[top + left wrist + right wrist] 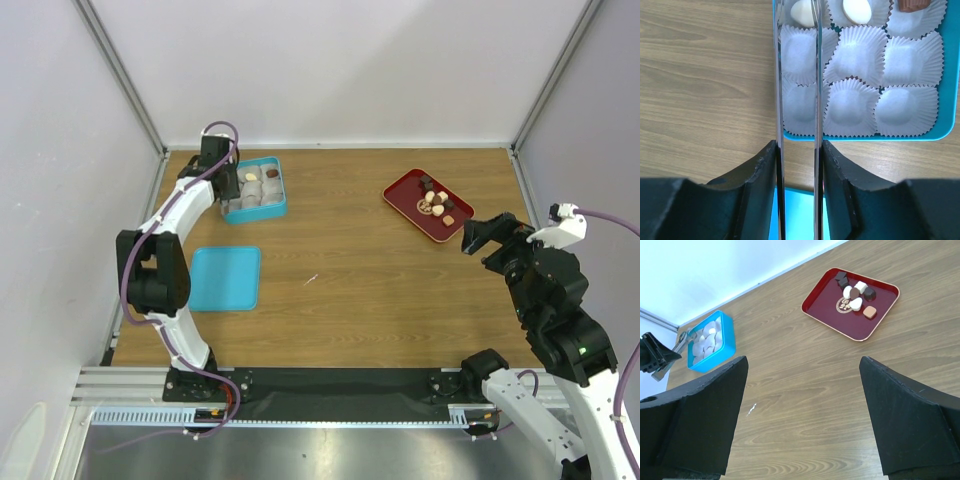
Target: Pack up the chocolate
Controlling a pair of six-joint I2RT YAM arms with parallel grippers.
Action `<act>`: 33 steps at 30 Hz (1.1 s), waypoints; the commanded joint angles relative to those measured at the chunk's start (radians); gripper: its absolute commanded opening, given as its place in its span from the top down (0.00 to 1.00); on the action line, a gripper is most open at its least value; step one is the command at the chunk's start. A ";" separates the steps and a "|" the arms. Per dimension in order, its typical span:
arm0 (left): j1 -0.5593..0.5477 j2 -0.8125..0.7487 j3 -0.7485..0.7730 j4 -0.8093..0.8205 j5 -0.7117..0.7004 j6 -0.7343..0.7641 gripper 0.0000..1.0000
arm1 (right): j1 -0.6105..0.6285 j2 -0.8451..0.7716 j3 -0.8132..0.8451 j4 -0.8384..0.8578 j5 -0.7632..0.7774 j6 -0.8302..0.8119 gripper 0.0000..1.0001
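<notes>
Most choc point(855, 292) sits on the red tray point(825, 310), R side of the table point(340, 270). We see 3 pcs in paper cups point(850, 107) in the blue box point(865, 136). L pincer point(799, 150) squeezes the tongs point(780, 100) over that box. R pincer point(802, 365) is wide open & holds nothing.

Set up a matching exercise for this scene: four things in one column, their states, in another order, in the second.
1. red tray
2. blue box
3. blue lid
4. right gripper

a. lined with white paper cups
b. open, holding nothing
c. flat on the table, nothing on it
d. carrying loose chocolates

Pairs: 1-d, 2-a, 3-c, 4-b.
</notes>
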 commanded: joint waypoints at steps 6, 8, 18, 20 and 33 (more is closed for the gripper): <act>0.006 -0.042 0.073 0.020 0.029 0.026 0.57 | -0.001 0.001 0.033 0.018 0.017 -0.020 0.01; 0.005 -0.064 0.084 0.003 0.058 0.025 0.58 | -0.001 0.007 0.033 0.022 0.014 -0.017 0.00; -0.171 -0.185 0.083 -0.019 0.184 0.042 0.58 | 0.000 0.011 0.041 0.020 0.022 -0.017 0.01; -0.260 -0.200 0.061 0.016 0.199 0.033 0.58 | 0.000 0.013 0.051 0.017 0.025 -0.020 0.00; -0.709 0.028 0.242 0.084 0.178 -0.026 0.57 | -0.001 -0.008 0.085 -0.034 0.039 -0.019 0.00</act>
